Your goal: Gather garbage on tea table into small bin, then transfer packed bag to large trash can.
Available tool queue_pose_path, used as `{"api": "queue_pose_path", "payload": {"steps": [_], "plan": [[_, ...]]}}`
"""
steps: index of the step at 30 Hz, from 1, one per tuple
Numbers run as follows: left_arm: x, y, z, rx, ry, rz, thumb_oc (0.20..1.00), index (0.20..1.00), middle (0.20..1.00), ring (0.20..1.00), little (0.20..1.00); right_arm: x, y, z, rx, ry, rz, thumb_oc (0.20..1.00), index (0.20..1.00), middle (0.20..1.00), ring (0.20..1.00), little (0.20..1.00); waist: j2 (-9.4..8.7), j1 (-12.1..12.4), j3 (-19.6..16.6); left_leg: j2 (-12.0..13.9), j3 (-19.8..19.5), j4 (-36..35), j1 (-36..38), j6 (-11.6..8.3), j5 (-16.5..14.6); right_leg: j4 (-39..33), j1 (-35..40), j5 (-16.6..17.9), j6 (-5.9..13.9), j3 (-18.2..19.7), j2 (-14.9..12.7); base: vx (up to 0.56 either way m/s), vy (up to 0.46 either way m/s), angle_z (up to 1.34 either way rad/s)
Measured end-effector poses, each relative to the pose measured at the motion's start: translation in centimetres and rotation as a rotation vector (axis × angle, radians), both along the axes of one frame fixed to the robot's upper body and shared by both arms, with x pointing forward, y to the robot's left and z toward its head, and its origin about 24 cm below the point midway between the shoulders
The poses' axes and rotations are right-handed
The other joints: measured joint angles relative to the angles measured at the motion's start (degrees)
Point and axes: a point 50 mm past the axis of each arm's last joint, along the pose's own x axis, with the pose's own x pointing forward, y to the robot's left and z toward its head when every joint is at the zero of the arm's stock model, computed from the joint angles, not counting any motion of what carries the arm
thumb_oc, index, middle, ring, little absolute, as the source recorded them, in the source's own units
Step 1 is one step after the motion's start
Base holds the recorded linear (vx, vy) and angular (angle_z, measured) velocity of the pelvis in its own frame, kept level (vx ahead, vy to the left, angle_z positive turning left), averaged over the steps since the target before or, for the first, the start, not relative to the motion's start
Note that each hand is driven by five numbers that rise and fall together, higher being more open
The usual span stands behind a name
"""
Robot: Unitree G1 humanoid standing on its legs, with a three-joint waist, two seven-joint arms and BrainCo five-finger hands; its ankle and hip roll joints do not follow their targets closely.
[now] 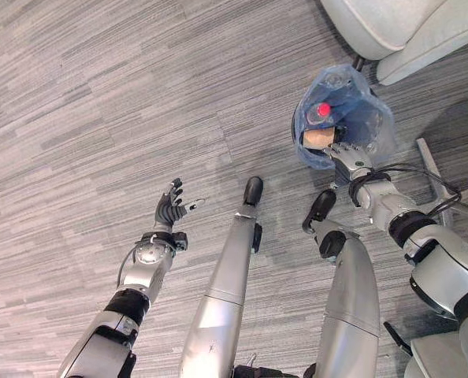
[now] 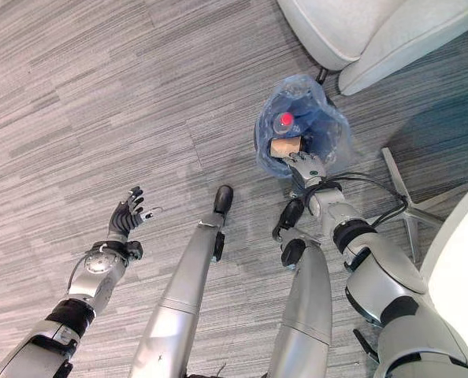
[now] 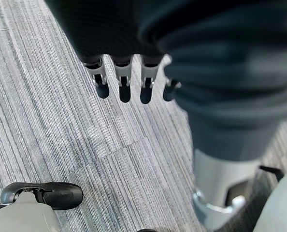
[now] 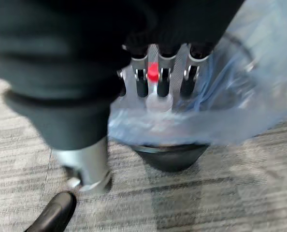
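Note:
A small dark bin point(image 4: 172, 157) lined with a blue see-through bag point(image 1: 365, 118) stands on the carpet at the right. Inside the bag lie a bottle with a red cap point(image 1: 323, 109) and a brown cardboard piece point(image 1: 319, 138). My right hand point(image 1: 346, 154) is at the bag's near rim, fingers point(image 4: 163, 86) straight and pointing into the opening; I cannot tell whether they touch the plastic. The red cap point(image 4: 153, 72) shows just past them. My left hand point(image 1: 169, 209) hangs open over bare carpet at the left, fingers point(image 3: 124, 91) spread and holding nothing.
A light grey armchair point(image 1: 391, 27) stands right behind the bin. Metal chair legs point(image 1: 431, 167) spread on the floor to the bin's right. A white surface point(image 2: 464, 260) fills the right edge. Grey striped carpet point(image 1: 100, 94) stretches left and ahead.

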Motion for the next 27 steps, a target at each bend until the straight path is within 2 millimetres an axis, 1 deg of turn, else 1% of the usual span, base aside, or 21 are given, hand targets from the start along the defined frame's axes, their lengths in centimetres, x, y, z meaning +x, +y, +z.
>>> {"api": "queue_pose_path", "payload": {"steps": [4,6,9,10,11,12,13,14,15,16,17,18,20,21,22,23,25,26,27], "plan": [[0.0,0.1,0.0,0.001,0.001,0.003,1.000,1.000,1.000,1.000,1.000,0.0,0.6,0.7,0.078,-0.035,0.019,0.200,0.200,0.200,0.200,0.200,0.21,0.04,0.11,0.00,-0.04,0.51,-0.84,0.11,-0.12,0.54,-0.82,-0.29,0.52,0.04,-0.01,0.00,0.000,0.00],[0.0,0.0,0.0,0.000,-0.001,0.003,1.000,1.000,1.000,1.000,1.000,0.1,0.2,1.3,0.145,-0.059,0.000,0.200,0.200,0.200,0.200,0.200,0.21,-0.03,0.11,0.03,-0.06,0.50,-0.85,0.33,0.04,0.53,-0.81,-0.27,0.52,0.04,0.02,0.00,0.000,0.00],[0.0,0.0,0.2,0.015,-0.007,-0.003,1.000,1.000,1.000,1.000,1.000,0.0,-0.1,2.4,0.236,-0.107,0.000,0.200,0.200,0.200,0.200,0.200,0.20,-0.83,0.11,0.01,-0.07,0.51,-0.89,0.48,0.13,0.50,-0.75,0.31,0.33,0.03,0.03,-0.03,-0.001,0.00],[0.1,-0.1,0.3,0.021,-0.011,-0.006,1.000,1.000,1.000,1.000,1.000,0.0,-0.2,2.8,0.271,-0.122,-0.004,0.200,0.200,0.200,0.200,0.200,0.17,-1.23,0.11,0.02,-0.07,0.44,-0.64,0.49,0.12,0.37,-0.51,0.49,0.61,0.00,0.06,-0.05,0.004,-0.04],[0.1,0.0,0.3,0.020,-0.011,-0.002,1.000,1.000,1.000,1.000,1.000,-0.2,0.1,3.2,0.331,-0.148,0.009,0.200,0.200,0.200,0.200,0.200,0.17,-1.69,0.11,0.22,-0.05,0.19,0.59,0.47,0.12,-0.21,0.83,0.68,0.91,-0.01,0.31,-0.07,-0.004,-0.04],[0.1,0.0,0.3,0.019,-0.013,-0.003,1.000,1.000,1.000,1.000,1.000,-0.4,0.3,3.0,0.384,-0.154,0.019,0.200,0.200,0.200,0.200,0.200,0.12,-2.00,0.11,0.24,-0.08,-0.94,2.22,0.69,0.26,-1.24,2.52,0.92,1.09,-0.13,0.38,-0.09,-0.008,-0.04],[0.1,0.3,0.5,0.009,-0.018,0.011,1.000,1.000,1.000,1.000,1.000,-1.1,0.3,2.8,0.505,-0.171,0.024,0.200,0.200,0.200,0.200,0.200,-0.60,-2.31,0.49,0.33,-0.11,-3.83,5.53,0.78,1.15,-3.72,5.55,1.75,1.14,-0.43,0.60,-0.11,-0.012,-0.04],[-0.5,1.5,-0.1,-0.013,-0.003,0.067,1.000,1.000,1.000,1.000,1.000,-3.2,0.0,0.9,0.720,-0.176,0.022,0.200,0.200,0.200,0.200,0.200,-1.66,-3.04,-0.54,1.04,-0.68,-11.93,14.60,0.56,3.04,-11.71,14.77,3.08,2.18,-1.73,1.87,-0.07,-0.007,-0.09],[-1.3,2.1,-1.0,-0.014,0.024,0.089,1.000,1.000,1.000,1.000,1.000,-4.2,0.1,-0.8,0.797,-0.143,0.015,0.200,0.200,0.200,0.200,0.200,-2.97,-3.98,-4.20,1.24,-0.53,-14.83,16.16,0.40,3.45,-14.38,16.02,3.44,2.67,-1.56,2.34,-0.05,-0.005,-0.05],[-1.6,2.5,-1.3,-0.014,0.036,0.101,1.000,1.000,1.000,1.000,1.000,-4.6,0.3,-1.1,0.885,-0.146,0.017,0.200,0.200,0.200,0.200,0.200,-3.08,-4.44,-4.47,1.70,-0.29,-17.02,18.85,0.54,4.39,-16.26,18.95,4.02,3.31,-2.11,2.59,0.00,0.000,0.00],[-1.9,2.6,-1.6,-0.019,0.046,0.106,1.000,1.000,1.000,1.000,1.000,-5.0,0.7,-2.1,0.947,-0.124,0.011,0.200,0.200,0.200,0.200,0.200,-3.65,-5.04,-4.88,1.78,-0.25,-18.60,21.39,0.77,4.88,-17.57,21.36,4.75,4.02,-2.33,2.65,0.00,0.027,0.05],[-2.1,2.6,-1.8,-0.018,0.055,0.102,1.000,1.000,1.000,1.000,1.000,-5.3,0.8,-2.9,0.979,-0.097,0.003,0.200,0.200,0.200,0.200,0.200,-4.24,-5.40,-5.33,1.76,-0.10,-19.56,23.27,0.73,4.99,-18.37,23.08,4.77,4.01,-2.34,2.68,0.00,0.035,0.01],[-2.1,2.5,-1.9,-0.021,0.058,0.092,1.000,1.000,1.000,1.000,1.000,-5.8,1.1,-3.7,1.053,-0.070,-0.001,0.200,0.200,0.200,0.200,0.200,-4.37,-5.78,-5.44,1.80,-0.15,-20.65,25.44,0.37,5.30,-19.79,25.56,5.28,3.75,-2.65,2.84,0.01,0.017,-0.01],[-2.1,2.6,-1.9,-0.024,0.059,0.095,1.000,1.000,1.000,1.000,1.000,-5.9,1.4,-3.9,1.108,-0.061,-0.008,0.200,0.200,0.200,0.200,0.200,-4.36,-5.92,-5.43,1.92,-0.14,-21.42,26.50,0.81,5.79,-20.69,26.77,5.81,3.74,-2.76,3.11,0.06,0.030,-0.07],[-2.2,2.7,-2.3,-0.026,0.078,0.100,1.000,1.000,1.000,1.000,1.000,-6.2,2.1,-4.6,1.185,-0.031,-0.014,0.200,0.200,0.200,0.200,0.200,-4.33,-5.93,-5.40,2.26,-0.08,-22.34,28.74,0.85,6.31,-22.84,29.33,6.77,3.82,-3.05,3.58,0.06,0.033,-0.08],[-2.2,2.6,-2.5,-0.030,0.090,0.100,1.000,1.000,1.000,1.000,1.000,-6.5,2.4,-5.1,1.201,-0.010,-0.014,0.200,0.200,0.200,0.200,0.200,-4.29,-5.90,-5.34,2.27,-0.06,-22.93,30.20,0.95,6.42,-23.68,30.99,6.94,4.03,-3.14,3.69,0.08,0.045,-0.07],[-2.8,2.5,-3.2,-0.021,0.111,0.097,1.000,1.000,1.000,1.000,1.000,-7.3,3.2,-6.3,1.293,0.049,-0.018,0.200,0.200,0.200,0.200,0.200,-4.25,-5.91,-5.27,2.40,0.08,-26.09,36.21,1.33,6.68,-27.40,37.15,7.69,4.71,-3.41,4.13,0.00,0.073,-0.06],[-3.4,2.6,-3.8,-0.006,0.134,0.096,1.000,1.000,1.000,1.000,1.000,-8.0,3.7,-6.6,1.336,0.068,0.006,0.200,0.200,0.200,0.200,0.200,-4.24,-5.87,-5.27,2.48,0.30,-27.85,39.87,1.63,6.96,-29.82,40.97,8.37,5.11,-3.45,4.45,0.00,0.062,-0.13],[-4.6,2.8,-4.8,-0.005,0.165,0.101,1.000,1.000,1.000,1.000,1.000,-9.1,4.1,-6.3,1.399,0.064,0.059,0.200,0.200,0.200,0.200,0.200,-4.13,-6.18,-5.33,2.43,0.49,-30.66,45.21,1.91,7.15,-32.99,46.37,9.02,5.76,-3.74,4.52,0.12,0.051,-0.09]]}}
